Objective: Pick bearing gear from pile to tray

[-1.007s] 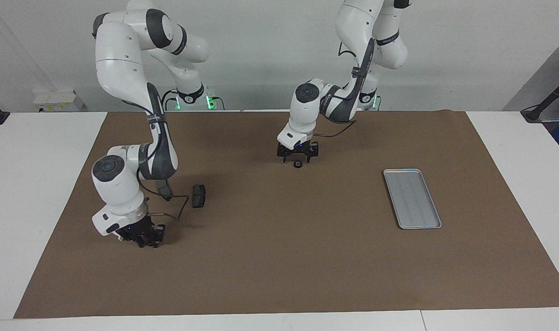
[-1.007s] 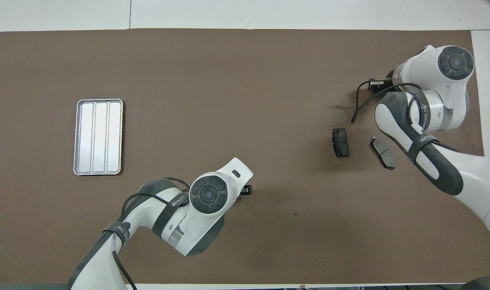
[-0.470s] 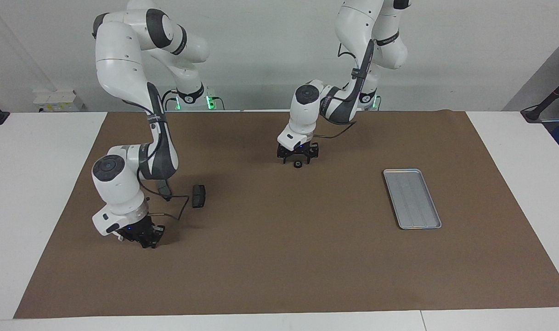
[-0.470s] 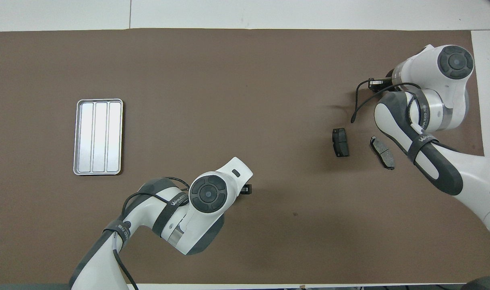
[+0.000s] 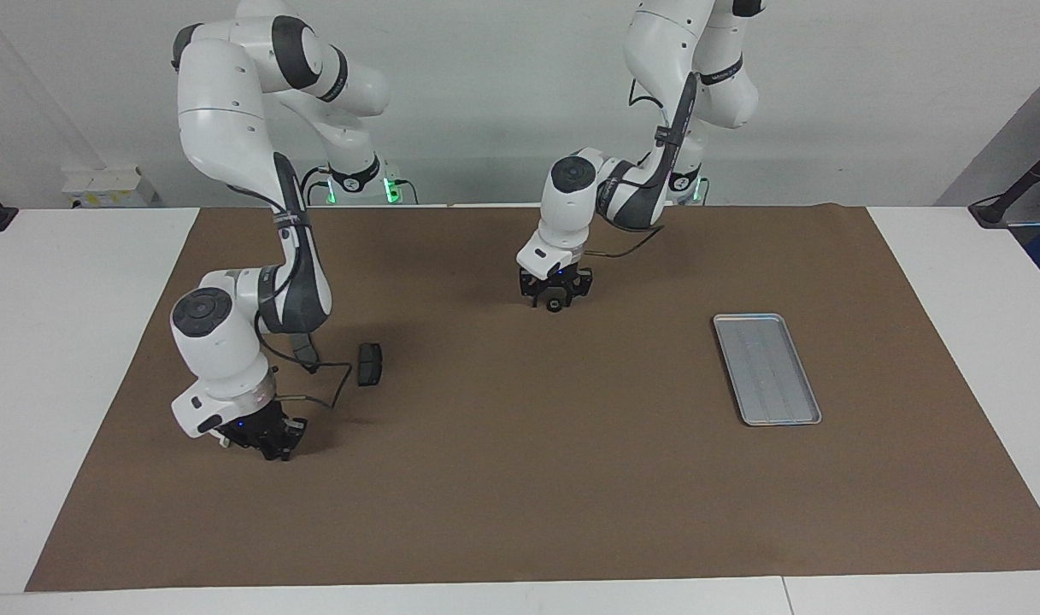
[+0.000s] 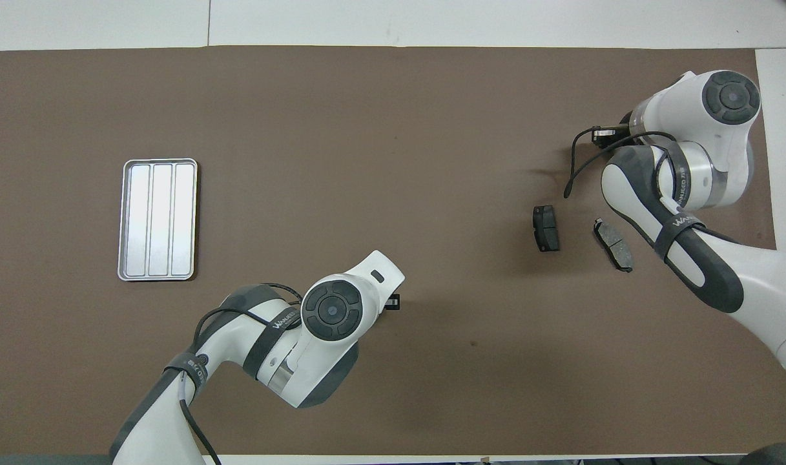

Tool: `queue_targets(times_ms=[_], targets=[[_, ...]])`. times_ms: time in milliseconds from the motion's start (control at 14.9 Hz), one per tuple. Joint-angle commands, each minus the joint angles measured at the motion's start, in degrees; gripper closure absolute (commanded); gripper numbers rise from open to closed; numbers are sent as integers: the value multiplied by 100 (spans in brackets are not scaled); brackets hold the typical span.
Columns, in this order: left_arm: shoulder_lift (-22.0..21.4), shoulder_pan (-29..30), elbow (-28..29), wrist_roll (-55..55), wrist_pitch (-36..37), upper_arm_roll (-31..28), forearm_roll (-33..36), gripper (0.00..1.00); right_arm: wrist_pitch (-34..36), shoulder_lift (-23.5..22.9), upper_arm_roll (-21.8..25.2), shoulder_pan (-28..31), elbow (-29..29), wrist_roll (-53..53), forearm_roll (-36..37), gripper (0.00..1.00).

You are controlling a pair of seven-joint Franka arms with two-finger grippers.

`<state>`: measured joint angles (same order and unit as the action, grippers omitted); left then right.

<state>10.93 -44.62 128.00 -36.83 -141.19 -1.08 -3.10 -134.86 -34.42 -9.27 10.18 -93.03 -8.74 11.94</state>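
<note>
Black and round, the small bearing piece (image 5: pixel 554 307) sits on the brown mat (image 5: pixel 520 495) in the upper centre of the facing view, directly beneath the left end effector (image 5: pixel 555 298). Being round, it has no long axis to line up with. Whether that end effector grips it I cannot tell. The tray (image 5: pixel 766 368) lies lower, toward the left arm's end of the desk, so the left arm is nearer. The right end effector (image 5: pixel 269 446) is closed, low over the mat.
</note>
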Motion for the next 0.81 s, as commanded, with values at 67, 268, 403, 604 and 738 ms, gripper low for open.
queue_targets(times_ms=[67,268,403,604,738], targets=[[-12,-11,94,88,-154,-15,11,46,723,224,-40,2,215,4,142,100],[-12,-2,94,88,-154,-15,108,57,1154,505,-66,-16,215,66,212,100],[-12,-2,94,88,-154,-23,108,69,1391,672,-92,-25,224,66,212,100],[-12,41,94,88,-137,-32,108,90,1839,997,-101,-139,224,66,195,100],[-29,85,103,105,-76,-67,108,99,2112,1200,-101,-191,224,66,142,100]])
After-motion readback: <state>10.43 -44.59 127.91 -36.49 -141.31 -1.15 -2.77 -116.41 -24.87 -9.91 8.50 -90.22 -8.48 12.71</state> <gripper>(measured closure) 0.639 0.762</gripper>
